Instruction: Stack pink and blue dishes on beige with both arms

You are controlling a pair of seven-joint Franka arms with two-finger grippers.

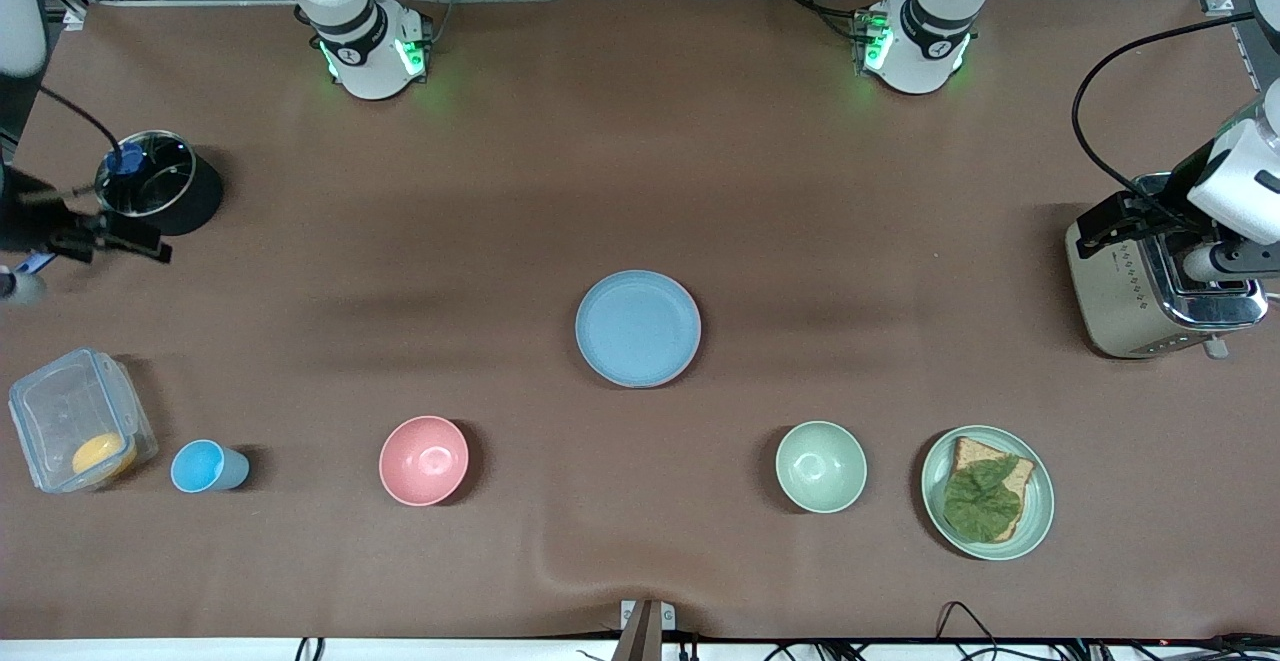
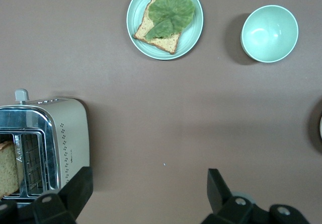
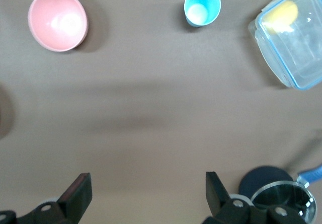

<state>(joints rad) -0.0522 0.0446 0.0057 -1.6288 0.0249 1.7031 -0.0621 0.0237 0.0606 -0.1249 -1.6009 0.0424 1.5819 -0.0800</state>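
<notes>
The light blue plate (image 1: 638, 328) lies flat at the middle of the table, with nothing on it. No pink plate and no beige plate show in any view. My left gripper (image 1: 1118, 219) hangs open over the toaster's end of the table; in the left wrist view the left gripper (image 2: 148, 177) has only bare table between its fingers. My right gripper (image 1: 118, 237) hangs open beside the steel pot at the right arm's end; in the right wrist view the right gripper (image 3: 146, 179) holds nothing. Both are well away from the blue plate.
A toaster (image 1: 1150, 286) holding bread stands at the left arm's end. Nearer the front camera stand a green plate (image 1: 1040, 501) with toast and a leaf, a green bowl (image 1: 821, 466), a pink bowl (image 1: 424, 460), a blue cup (image 1: 205, 466) and a clear box (image 1: 60, 411). A steel pot (image 1: 150, 176) sits by the right gripper.
</notes>
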